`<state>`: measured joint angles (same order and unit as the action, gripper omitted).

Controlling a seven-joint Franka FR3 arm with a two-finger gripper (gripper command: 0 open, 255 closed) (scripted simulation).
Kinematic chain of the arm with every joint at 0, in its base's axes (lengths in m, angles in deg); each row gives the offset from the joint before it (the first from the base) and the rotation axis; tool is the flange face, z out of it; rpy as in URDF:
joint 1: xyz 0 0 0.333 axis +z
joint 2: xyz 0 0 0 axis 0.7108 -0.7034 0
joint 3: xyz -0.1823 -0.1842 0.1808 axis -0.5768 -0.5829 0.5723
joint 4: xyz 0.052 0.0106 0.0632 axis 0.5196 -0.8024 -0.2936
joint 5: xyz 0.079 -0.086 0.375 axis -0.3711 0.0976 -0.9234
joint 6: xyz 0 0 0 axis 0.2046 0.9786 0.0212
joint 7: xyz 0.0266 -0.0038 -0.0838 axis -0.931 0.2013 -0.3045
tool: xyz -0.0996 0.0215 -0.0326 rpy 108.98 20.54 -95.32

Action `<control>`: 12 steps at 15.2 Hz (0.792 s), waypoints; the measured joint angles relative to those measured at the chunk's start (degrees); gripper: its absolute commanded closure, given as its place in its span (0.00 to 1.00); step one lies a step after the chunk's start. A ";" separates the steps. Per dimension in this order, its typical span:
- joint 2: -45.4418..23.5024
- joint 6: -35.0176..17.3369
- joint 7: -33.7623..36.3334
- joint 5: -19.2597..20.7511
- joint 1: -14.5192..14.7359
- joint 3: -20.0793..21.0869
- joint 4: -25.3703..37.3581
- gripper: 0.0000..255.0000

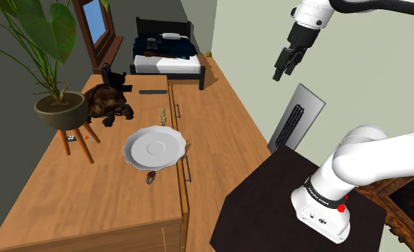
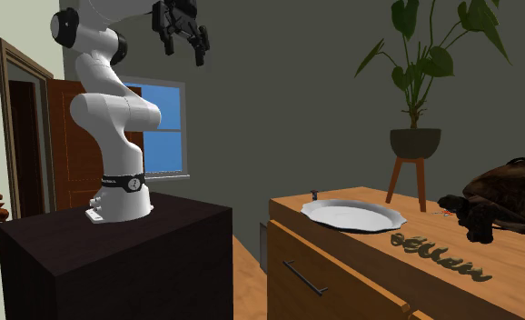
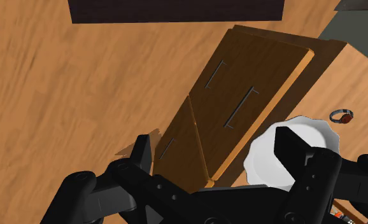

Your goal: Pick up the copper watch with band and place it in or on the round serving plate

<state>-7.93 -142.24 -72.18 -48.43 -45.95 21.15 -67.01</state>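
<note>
gripper (image 1: 280, 73): fingers wide apart, holding nothing | watch (image 1: 150, 177): on the wooden dresser (image 1: 69, 193), just beside the plate (image 1: 132, 152) | next: watch lies far below the gripper, toward the shoulder view's left

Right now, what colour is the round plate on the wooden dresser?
The plate is plain white with a wavy rim. It shows best in the shoulder view.

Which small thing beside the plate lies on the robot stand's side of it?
The watch, a small ring with a reddish-brown face. The knobbly strand lies on the plate's far side.
</note>
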 measured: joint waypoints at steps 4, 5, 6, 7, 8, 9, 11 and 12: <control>-1.61 -2.98 1.42 -1.09 0.78 1.77 -1.56 0.00; -2.30 -4.35 2.13 -1.62 1.15 2.65 -2.30 0.00; -2.85 -5.43 2.99 -2.21 1.59 3.65 -2.87 0.00; -4.07 -6.97 3.64 -2.66 1.93 4.51 -3.28 0.00; -5.36 -8.64 4.27 -3.11 2.27 5.36 -3.71 0.00; -6.43 -10.03 4.85 -3.49 2.58 6.14 -4.07 0.00; -9.00 -12.97 6.57 -4.47 3.40 8.23 -4.50 0.00; -10.32 -14.50 7.11 -4.77 3.66 8.99 -4.77 0.00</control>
<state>-18.25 -156.74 -65.07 -53.20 -42.29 30.14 -71.79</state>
